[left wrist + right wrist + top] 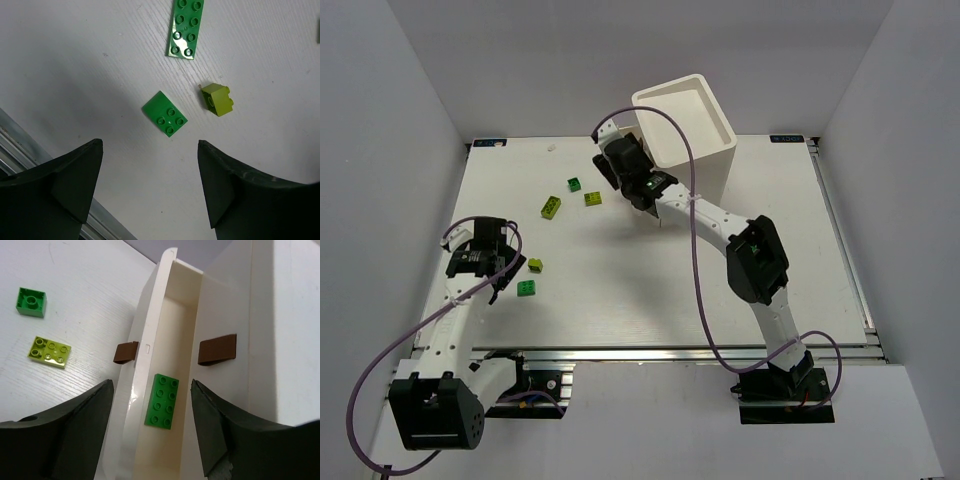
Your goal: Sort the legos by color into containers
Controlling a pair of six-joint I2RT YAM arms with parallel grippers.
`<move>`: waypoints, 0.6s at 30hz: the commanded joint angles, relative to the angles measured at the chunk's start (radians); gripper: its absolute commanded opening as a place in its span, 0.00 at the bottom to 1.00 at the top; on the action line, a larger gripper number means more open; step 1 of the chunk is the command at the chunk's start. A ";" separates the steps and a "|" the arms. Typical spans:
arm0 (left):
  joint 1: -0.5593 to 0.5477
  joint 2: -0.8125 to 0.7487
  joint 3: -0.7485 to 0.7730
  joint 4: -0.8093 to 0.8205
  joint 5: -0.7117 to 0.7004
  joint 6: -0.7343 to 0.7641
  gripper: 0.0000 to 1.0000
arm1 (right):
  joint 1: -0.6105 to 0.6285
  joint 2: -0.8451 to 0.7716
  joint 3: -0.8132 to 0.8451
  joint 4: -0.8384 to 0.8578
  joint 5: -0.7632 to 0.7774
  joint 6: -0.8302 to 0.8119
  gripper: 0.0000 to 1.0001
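One long lego (185, 27) partly off-frame

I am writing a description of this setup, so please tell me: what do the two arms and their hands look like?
The left arm and right arm have white segments joined by bulky black joint housings. A thin purple cable loops loosely along each. The left hand and right hand each end in two wide matte black fingers tapering to blunt tips.

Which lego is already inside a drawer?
The green eight-stud brick, lying studs up in the pulled-out drawer. The other legos in view all lie out on the table.
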 commanded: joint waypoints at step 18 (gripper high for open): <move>0.096 0.502 0.187 0.182 -0.006 0.149 0.86 | -0.111 -0.512 -0.375 -0.149 -1.169 -0.246 0.41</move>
